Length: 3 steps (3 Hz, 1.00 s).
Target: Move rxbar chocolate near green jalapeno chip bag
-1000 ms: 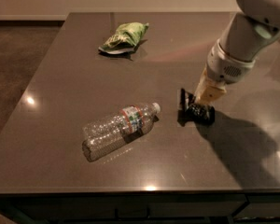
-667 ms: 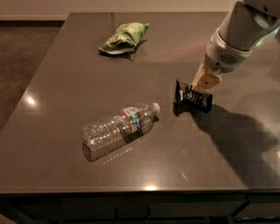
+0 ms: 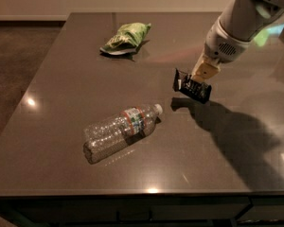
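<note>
Currently: pincer (image 3: 197,81) clamped on rxbar chocolate (image 3: 189,90), bar tilted and held clear of the worktop (image 3: 61,84), its shadow just below. Green jalapeno chip bag (image 3: 126,37) lies at far left, well apart. Clear plastic bottle (image 3: 120,132) lies on its side, near front.

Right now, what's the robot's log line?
gripper: shut on rxbar chocolate, above table | green jalapeno chip bag: back left, apart

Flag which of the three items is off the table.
The rxbar chocolate, held in the gripper above its shadow; the green jalapeno chip bag and plastic bottle lie on the table.
</note>
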Motion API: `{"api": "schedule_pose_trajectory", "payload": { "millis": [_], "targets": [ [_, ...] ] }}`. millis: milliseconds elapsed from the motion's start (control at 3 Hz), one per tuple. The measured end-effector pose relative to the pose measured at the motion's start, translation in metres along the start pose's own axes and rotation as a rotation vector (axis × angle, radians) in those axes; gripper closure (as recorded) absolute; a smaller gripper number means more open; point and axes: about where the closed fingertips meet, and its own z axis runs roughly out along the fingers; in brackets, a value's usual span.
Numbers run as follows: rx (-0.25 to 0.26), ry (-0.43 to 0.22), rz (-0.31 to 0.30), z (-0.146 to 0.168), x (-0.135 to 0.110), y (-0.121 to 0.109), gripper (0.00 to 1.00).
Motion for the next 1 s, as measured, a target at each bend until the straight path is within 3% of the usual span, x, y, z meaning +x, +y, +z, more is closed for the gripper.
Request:
{"api": "schedule_pose_trajectory", "payload": {
  "millis": [333, 667, 1000],
  "targets": [
    [0.050, 0.010, 0.047, 0.002, -0.004, -0.026, 1.00],
    [0.098, 0.018, 0.097, 0.008, -0.015, -0.074, 1.00],
    [0.125, 0.005, 0.116, 0.009, -0.028, -0.106, 1.00]
  ]
}}
